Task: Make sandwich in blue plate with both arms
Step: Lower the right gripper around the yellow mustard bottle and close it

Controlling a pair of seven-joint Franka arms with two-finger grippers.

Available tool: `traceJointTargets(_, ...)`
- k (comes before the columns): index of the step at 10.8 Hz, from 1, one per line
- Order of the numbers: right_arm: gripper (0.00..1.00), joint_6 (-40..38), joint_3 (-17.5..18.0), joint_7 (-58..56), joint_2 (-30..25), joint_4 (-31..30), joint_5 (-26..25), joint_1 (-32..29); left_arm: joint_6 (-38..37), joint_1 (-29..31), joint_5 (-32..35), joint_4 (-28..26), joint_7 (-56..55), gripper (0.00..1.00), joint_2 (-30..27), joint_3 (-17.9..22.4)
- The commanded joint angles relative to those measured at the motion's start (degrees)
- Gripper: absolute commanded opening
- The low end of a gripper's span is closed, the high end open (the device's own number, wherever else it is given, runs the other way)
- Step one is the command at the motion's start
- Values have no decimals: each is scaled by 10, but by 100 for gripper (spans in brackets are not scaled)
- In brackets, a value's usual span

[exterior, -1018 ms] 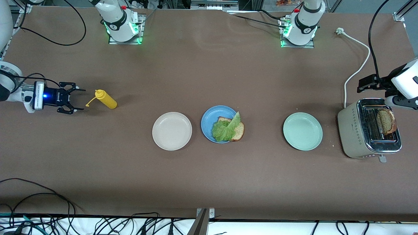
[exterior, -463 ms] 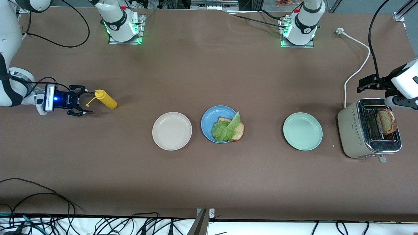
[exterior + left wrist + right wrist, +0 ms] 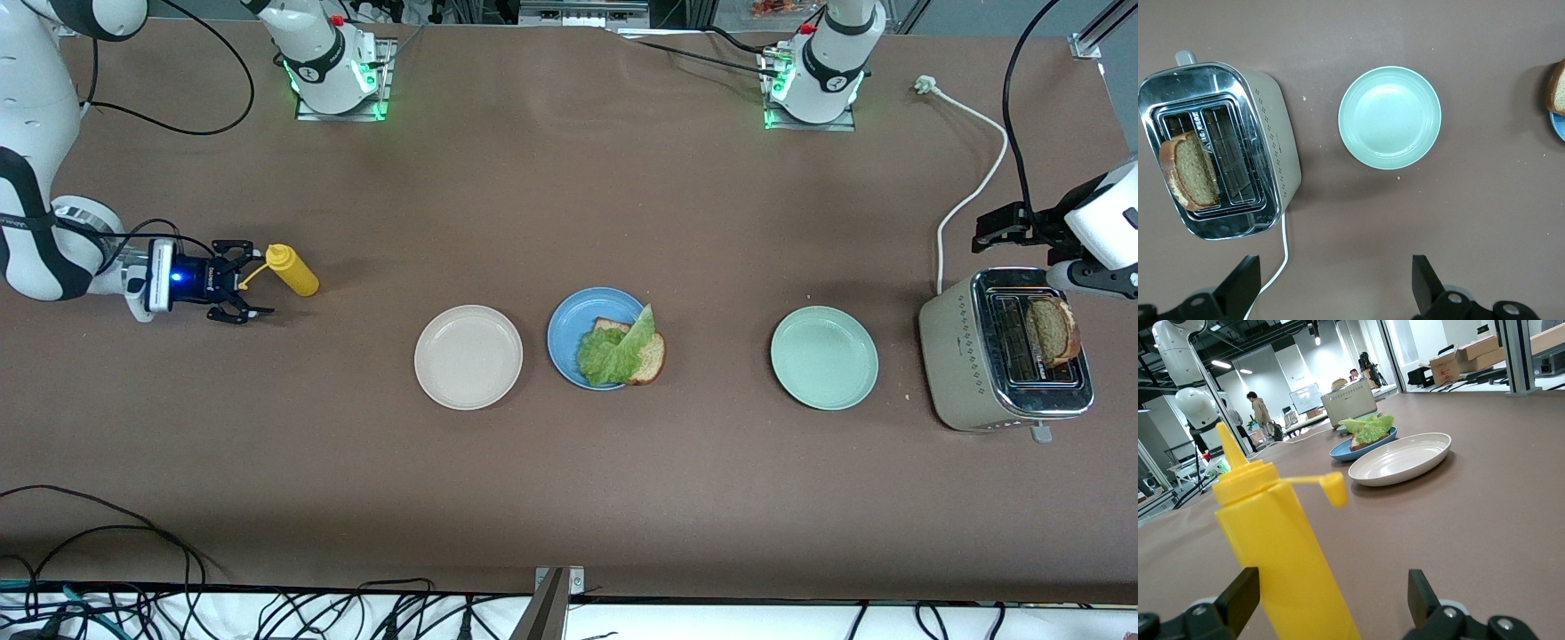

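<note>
Front view gives me the blue plate (image 3: 569,331) mid-table holding one bread slice (image 3: 647,357) under lettuce (image 3: 612,351). My right gripper (image 3: 250,288), jaws spread, flanks the yellow bottle (image 3: 292,269); my left gripper (image 3: 1331,283) hangs spread near the toaster (image 3: 1005,349).

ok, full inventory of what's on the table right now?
blue plate: 1, blue, mid-table, between the beige and mint plates.
bread slice: 1, brown, on the blue plate, overhanging its rim.
lettuce leaf: 1, green, on that slice.
beige plate: 1, beside the blue plate, toward the right arm's end.
mint plate: 1, pale green, toward the left arm's end.
toaster: 1, beige and chrome, left arm's end.
toast slice: 1, brown, in a toaster slot.
mustard bottle: 1, yellow, upright, right arm's end.
right tool: open, at the bottle.
left tool: open, above the toaster area.
</note>
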Motion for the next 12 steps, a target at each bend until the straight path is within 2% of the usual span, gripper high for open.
traceJointTargets(1,99,6,-1,-16,5,-14,21,7,-10,-3,-2,8,2,100,1,1)
traceJointTargets(12,99,-28,-4,-43,28,-13,13,-26,-10,-3,-2,8,1,100,1,-3)
